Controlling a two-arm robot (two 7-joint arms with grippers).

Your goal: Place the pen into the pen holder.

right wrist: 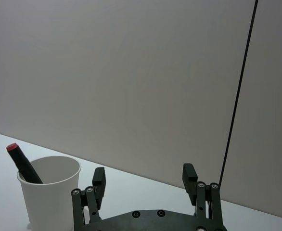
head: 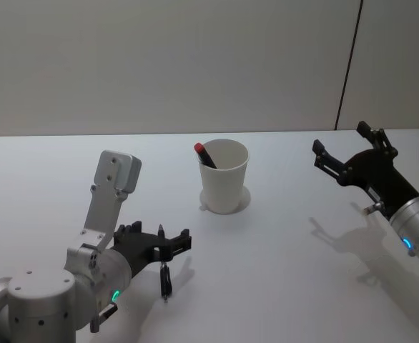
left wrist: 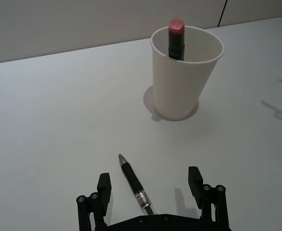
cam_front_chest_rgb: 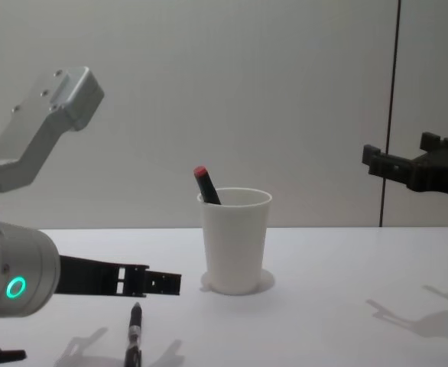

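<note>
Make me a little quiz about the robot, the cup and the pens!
1. True or false: the black pen lies on the table between the open fingers of the left gripper.
2. What stands in the white cup? A) scissors B) a red-capped pen C) nothing
3. Fill in: the right gripper hangs in the air beside the cup, open and holding ____.

Key: 1 true; 2 B; 3 nothing.
</note>
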